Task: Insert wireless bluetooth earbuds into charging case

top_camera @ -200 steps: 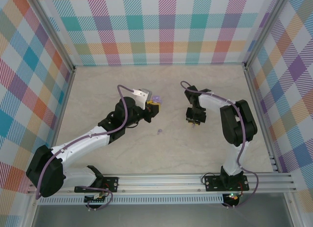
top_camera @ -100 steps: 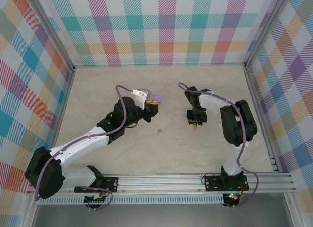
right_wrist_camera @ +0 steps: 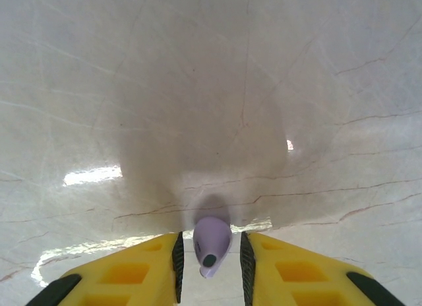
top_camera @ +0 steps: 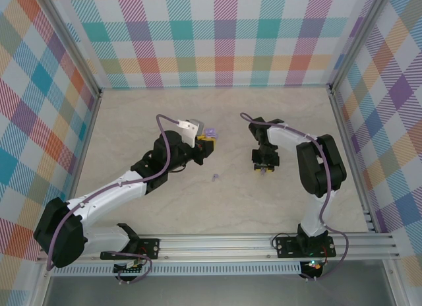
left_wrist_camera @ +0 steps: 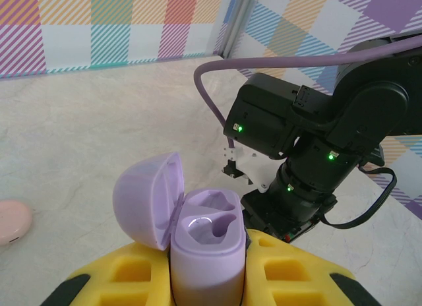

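Marble-look table [top_camera: 132, 121], plaid walls on three sides. Left gripper [left_wrist_camera: 208, 270] clamped on lilac charging case [left_wrist_camera: 204, 243], which stands upright between yellow pads above the table's middle. Lid [left_wrist_camera: 148, 200] hinged back to the left, two glossy wells exposed. Case base hidden down between the pads. Right gripper [right_wrist_camera: 210, 253] low at the surface, right of middle, jaws slightly apart. Lilac earbud [right_wrist_camera: 212, 240] sits between its pads with a slim gap either side; contact uncertain. Second earbud [top_camera: 215, 177] lies loose near the table's middle, between the arms, too small for detail. Pink rounded object [left_wrist_camera: 9, 221] cut off at picture edge. Green lights [left_wrist_camera: 239, 128] on right arm's housing.
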